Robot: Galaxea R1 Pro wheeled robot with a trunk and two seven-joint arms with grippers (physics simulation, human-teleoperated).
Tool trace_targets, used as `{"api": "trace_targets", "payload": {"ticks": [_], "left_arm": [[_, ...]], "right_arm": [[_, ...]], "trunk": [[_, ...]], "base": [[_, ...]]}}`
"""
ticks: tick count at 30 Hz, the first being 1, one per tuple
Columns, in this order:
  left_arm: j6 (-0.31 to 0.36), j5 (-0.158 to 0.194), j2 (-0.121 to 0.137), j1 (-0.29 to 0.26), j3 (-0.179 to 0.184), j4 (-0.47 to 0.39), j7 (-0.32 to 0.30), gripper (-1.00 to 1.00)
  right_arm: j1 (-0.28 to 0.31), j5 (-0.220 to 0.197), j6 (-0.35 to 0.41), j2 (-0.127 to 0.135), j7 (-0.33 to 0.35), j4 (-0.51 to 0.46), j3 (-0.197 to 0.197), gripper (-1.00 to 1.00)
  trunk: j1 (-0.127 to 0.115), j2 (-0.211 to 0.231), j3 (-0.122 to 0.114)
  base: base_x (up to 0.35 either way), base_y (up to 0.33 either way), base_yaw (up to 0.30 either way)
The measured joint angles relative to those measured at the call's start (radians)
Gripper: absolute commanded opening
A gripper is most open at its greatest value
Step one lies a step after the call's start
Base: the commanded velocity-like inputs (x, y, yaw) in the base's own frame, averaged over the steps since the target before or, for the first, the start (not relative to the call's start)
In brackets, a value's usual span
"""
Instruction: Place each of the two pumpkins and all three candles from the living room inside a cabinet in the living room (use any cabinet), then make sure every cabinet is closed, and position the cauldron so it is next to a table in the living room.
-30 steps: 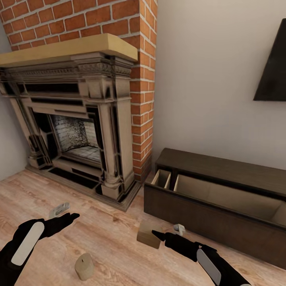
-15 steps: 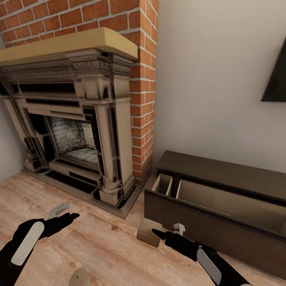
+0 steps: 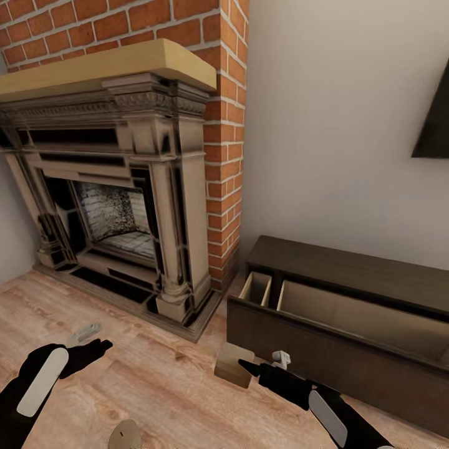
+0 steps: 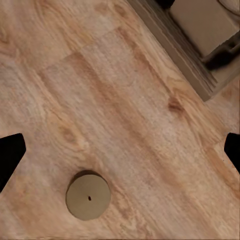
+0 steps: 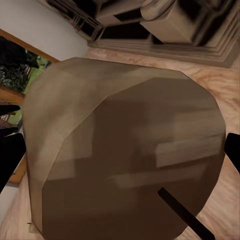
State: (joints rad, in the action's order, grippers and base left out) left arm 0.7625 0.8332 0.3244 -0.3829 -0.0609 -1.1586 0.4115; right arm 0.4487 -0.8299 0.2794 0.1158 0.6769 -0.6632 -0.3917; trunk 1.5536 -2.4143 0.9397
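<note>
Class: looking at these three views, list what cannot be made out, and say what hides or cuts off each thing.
- Floor candle: head view, cut by the bottom edge.
- Cabinet interior: head view, floor hidden by its own pulled-out front; right end cut off.
- Held candle: right wrist view, too close to show the right gripper finger contact.

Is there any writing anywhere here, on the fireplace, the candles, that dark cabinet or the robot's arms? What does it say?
None: no words, labels, brands, numbers or signs can be read in these pictures.
The fireplace carries carved trim, no lettering.
The cabinet fronts are plain dark wood.
The candle on the floor and the candle at the right gripper are bare.
The white patches on both arms are blank.
</note>
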Motion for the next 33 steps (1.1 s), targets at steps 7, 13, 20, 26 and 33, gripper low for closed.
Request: {"api": "trace_targets", "payload": {"ticks": [7, 13, 20, 26, 33], "left_arm": [[0.002, 0.014, -0.002, 0.000, 0.002, 0.001, 0.093, 1.00], [0.001, 0.013, -0.036, 0.000, 0.007, 0.013, 0.092, 1.00], [-0.002, 0.007, -0.059, 0.000, 0.009, 0.064, 0.092, 1.00], [-0.007, 0.005, -0.060, 0.000, 0.006, 0.104, 0.092, 1.00], [-0.009, 0.012, -0.077, 0.000, 0.008, 0.128, 0.088, 1.00]], "right_arm": [[0.000, -0.001, 0.001, 0.001, 0.007, -0.001, 0.000, -1.00], [0.000, -0.004, 0.093, 0.002, 0.099, -0.082, -0.002, -1.00], [0.000, -0.007, 0.267, 0.001, 0.107, -0.342, -0.001, -1.00], [0.000, 0.002, 0.388, 0.002, 0.037, -0.518, 0.089, -1.00], [0.000, -0.004, 0.421, 0.003, 0.017, -0.534, 0.102, -1.00]], "trunk": [[0.027, -0.049, 0.022], [0.047, -0.085, 0.041], [0.050, -0.087, 0.068], [0.053, -0.088, 0.092], [0.056, -0.090, 0.119]], "base": [[0.000, 0.000, 0.000], [0.000, 0.000, 0.000], [0.000, 0.000, 0.000], [0.000, 0.000, 0.000], [0.000, 0.000, 0.000]]}}
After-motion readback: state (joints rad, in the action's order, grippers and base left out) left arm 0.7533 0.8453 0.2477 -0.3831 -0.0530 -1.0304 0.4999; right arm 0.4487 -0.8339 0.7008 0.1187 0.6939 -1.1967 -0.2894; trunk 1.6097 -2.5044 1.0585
